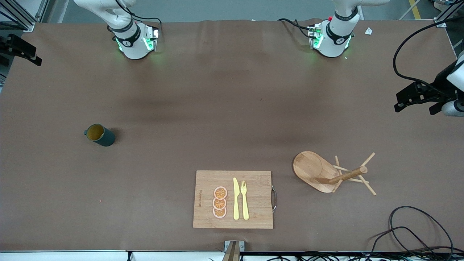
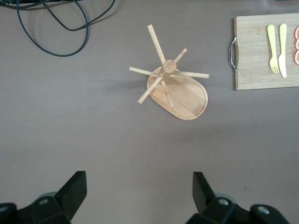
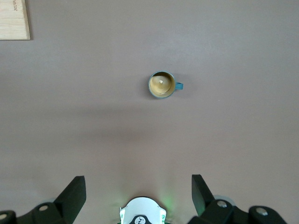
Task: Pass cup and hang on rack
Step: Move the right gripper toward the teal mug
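Dark teal-green on the outside and mustard-yellow within, the small cylindrical cup (image 1: 100,135) stands upright on the brown table (image 1: 217,119) toward the right arm's end, its little handle on the side. The light wooden rack (image 1: 328,174), an oval bamboo base with a thick post and thin stick pegs, stands toward the left arm's end, well apart from the cup. Between them, nearer the front camera, lies a rectangular bamboo cutting board (image 1: 253,181) carrying three orange slices (image 1: 219,202), a yellow knife (image 1: 236,198) and a yellow fork (image 1: 244,199). The left gripper (image 2: 138,193) hangs high over the table near the rack, fingers spread apart and holding nothing. The right gripper (image 3: 138,193) hangs high over the table near the cup, likewise spread and holding nothing.
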`<move>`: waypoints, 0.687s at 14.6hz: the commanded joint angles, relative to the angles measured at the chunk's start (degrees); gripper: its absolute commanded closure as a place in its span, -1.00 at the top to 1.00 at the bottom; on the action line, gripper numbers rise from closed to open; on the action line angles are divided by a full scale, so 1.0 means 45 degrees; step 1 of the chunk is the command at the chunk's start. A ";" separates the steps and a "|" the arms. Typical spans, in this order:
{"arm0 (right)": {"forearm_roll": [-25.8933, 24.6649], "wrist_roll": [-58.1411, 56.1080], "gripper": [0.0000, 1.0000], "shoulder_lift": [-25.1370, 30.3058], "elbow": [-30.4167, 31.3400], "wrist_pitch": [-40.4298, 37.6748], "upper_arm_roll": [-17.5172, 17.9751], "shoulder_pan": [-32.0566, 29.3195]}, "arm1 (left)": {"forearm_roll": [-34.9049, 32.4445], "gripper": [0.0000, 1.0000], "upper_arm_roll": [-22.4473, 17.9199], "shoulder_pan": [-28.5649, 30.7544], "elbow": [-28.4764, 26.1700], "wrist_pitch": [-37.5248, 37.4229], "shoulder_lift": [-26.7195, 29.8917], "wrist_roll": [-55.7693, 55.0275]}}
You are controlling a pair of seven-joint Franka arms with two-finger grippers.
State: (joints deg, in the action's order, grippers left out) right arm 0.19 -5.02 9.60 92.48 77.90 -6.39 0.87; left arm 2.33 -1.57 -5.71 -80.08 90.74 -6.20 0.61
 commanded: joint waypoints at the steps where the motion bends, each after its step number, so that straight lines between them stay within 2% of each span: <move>1: -0.0159 -0.0096 1.00 0.0249 0.0211 -0.0025 -0.0064 0.0099 | -0.0107 1.00 -0.0002 0.0039 -0.0153 -0.0223 0.0245 -0.0117; 10: -0.0178 -0.0077 1.00 0.0151 0.0094 -0.0045 -0.0104 0.0021 | -0.0126 1.00 0.0076 -0.0039 -0.0114 -0.0087 0.0147 -0.1073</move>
State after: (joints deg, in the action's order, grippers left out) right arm 0.17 -5.02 9.60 92.48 77.78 -6.54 0.87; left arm 2.33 -1.49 -5.75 -80.13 90.47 -6.20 -2.96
